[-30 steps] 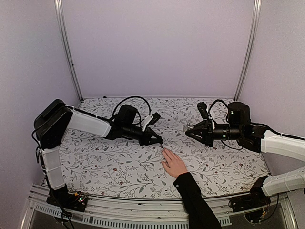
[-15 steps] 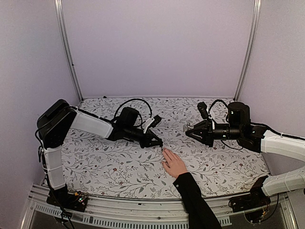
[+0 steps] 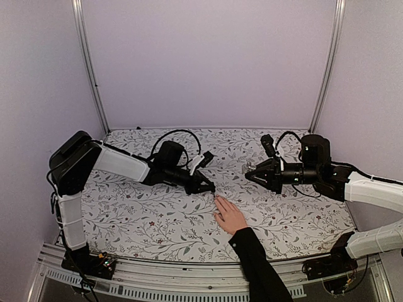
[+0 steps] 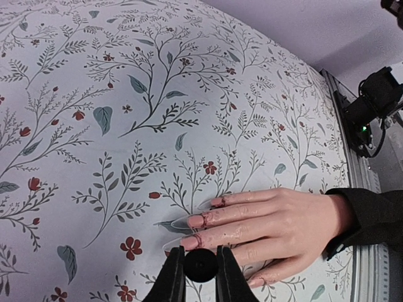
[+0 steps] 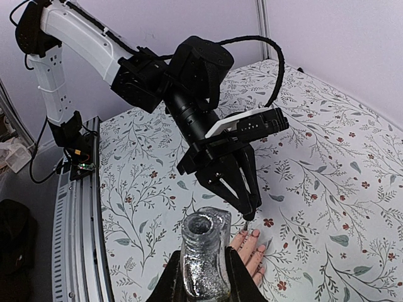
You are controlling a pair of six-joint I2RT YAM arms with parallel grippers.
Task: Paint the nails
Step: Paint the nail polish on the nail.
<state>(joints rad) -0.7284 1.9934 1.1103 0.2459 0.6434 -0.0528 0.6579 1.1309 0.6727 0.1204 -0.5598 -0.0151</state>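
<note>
The nails (image 4: 198, 221) tip a hand (image 4: 277, 217) lying flat on the table (image 4: 126, 94), several of them smeared red. They look long, hard and slick over soft skin, so they want a light brush stroke, never a grip. The left claw (image 4: 201, 255) is clamped on the brush cap (image 4: 201, 267) beside the fingertips. The right claw (image 5: 203, 270) is clamped on the open bottle (image 5: 203, 233), well apart.

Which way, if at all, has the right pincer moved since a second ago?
No: in the top view the right pincer keeps its place relative to the right frame post.
</note>
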